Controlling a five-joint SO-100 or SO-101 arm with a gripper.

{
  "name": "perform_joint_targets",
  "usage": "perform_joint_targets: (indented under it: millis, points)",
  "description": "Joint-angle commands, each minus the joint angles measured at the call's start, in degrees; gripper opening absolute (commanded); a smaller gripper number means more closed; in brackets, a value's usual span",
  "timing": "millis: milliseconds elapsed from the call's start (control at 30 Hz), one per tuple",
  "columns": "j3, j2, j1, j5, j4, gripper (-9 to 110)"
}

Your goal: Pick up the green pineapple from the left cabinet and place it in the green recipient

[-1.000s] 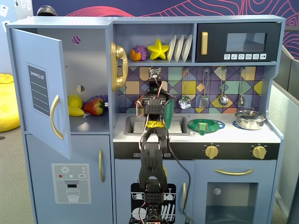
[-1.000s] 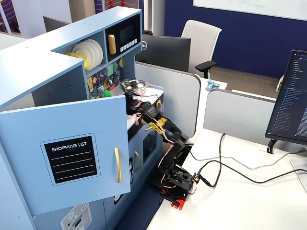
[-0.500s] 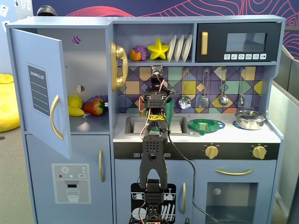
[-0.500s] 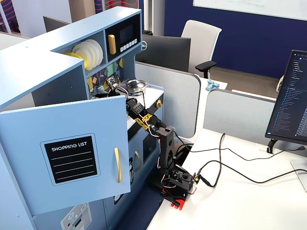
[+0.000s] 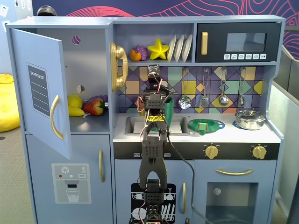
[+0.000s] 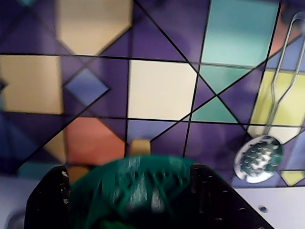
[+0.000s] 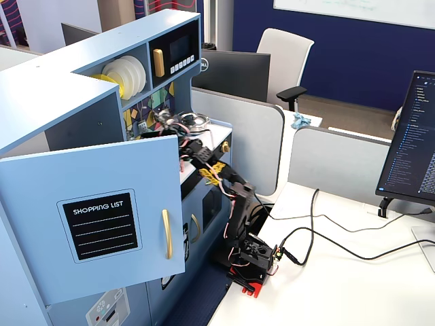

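End effector poised over the green recipient, pineapple not clearly seen.

In a fixed view the arm reaches up in front of the sink, its end effector (image 5: 156,100) just beside the green recipient (image 5: 167,111), which stands upright with its long axis vertical and mouth up. The wrist view shows a blurred green ribbed mass (image 6: 138,191) between the two dark fingers (image 6: 50,200); whether they clamp on it or merely straddle it cannot be told, nor whether any of it is the green pineapple. The left cabinet (image 5: 37,93) stands open, with a lemon (image 5: 74,101) and a strawberry (image 5: 95,106) on its shelf. As a judgement, the pineapple is light, stiff plastic, bumpy enough to grip across its body.
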Motion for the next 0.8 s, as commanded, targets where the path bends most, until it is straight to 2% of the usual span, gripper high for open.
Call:
perform_joint_targets:
  millis: [0, 167, 367, 600, 767]
  points:
    - [10.2, 17.1, 1.1, -0.4, 4.9, 23]
    - [36.8, 36.5, 2.5, 1.9, 12.2, 22]
    - [67.2, 51.1, 2.8, 4.7, 9.7, 21]
    - [91.5, 64.0, -0.7, 12.0, 11.8, 18]
    - [100.5, 70.8, -1.9, 16.9, 17.9, 12]
